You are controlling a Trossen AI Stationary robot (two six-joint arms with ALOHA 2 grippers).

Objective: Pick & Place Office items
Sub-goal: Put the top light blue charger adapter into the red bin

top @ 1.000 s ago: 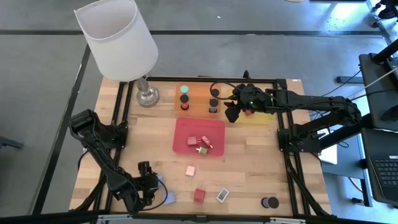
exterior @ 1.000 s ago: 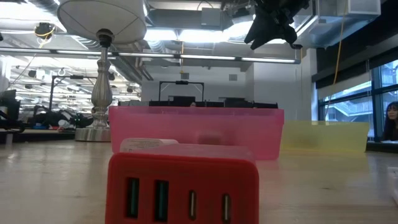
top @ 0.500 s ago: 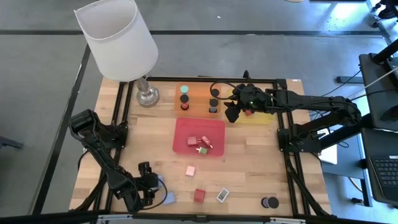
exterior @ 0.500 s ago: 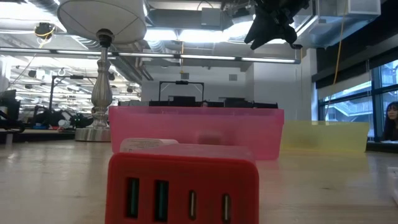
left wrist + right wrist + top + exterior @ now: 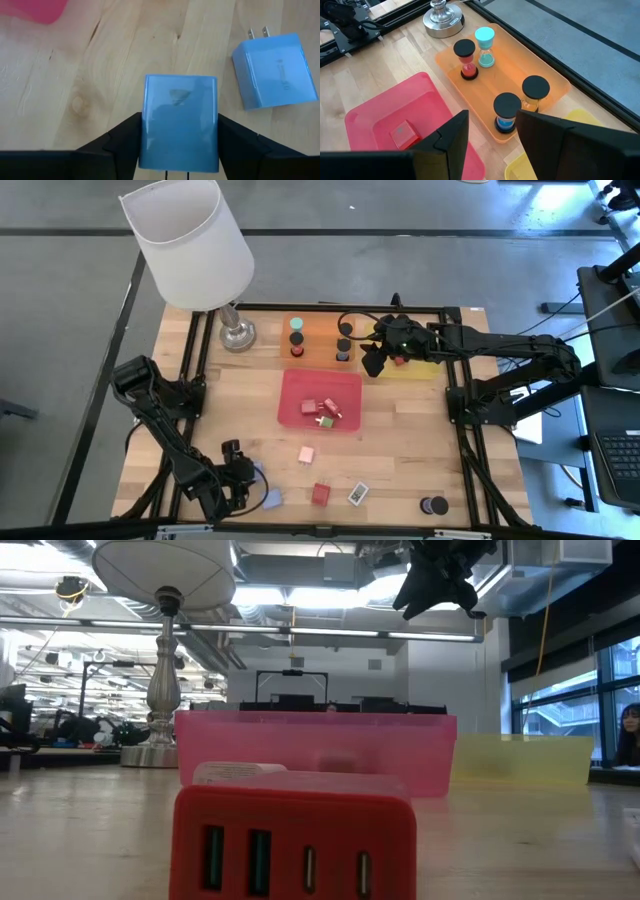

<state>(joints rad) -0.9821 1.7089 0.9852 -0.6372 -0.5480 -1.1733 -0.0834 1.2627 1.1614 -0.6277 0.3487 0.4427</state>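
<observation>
Left gripper (image 5: 178, 145) pinching a blue charger (image 5: 179, 121) between its fingers (image 5: 122, 137), low in the left wrist view; charger flat against both inner faces, resting on the wood table (image 5: 125, 55). Second blue charger (image 5: 274, 70) lying apart at upper right of that view, prongs pointing up the frame. Corner of the red tray (image 5: 32, 10) at upper left. In the high view, same gripper (image 5: 238, 478) at lower left, second charger (image 5: 272, 499) just beside it.

Right gripper (image 5: 385, 355) held at upper centre-right of the high view, above the gap between orange tray (image 5: 318, 340) and yellow tray (image 5: 415, 368), a small red piece (image 5: 399, 360) lying in the yellow tray under its wrist; jaws standing partly apart in the right wrist view, nothing between them. Four hourglasses (image 5: 506, 113) upright in the orange tray. Red block (image 5: 402, 134) inside the red tray. Pink block (image 5: 306, 454), red charger (image 5: 320, 493), white card (image 5: 357, 493) and black disc (image 5: 434, 505) scattered across the lower part of the table. Lamp (image 5: 190, 245) at upper left.

Against a second ago: left jaws closed in onto the charger from a wider spread; right arm and loose items unchanged.
</observation>
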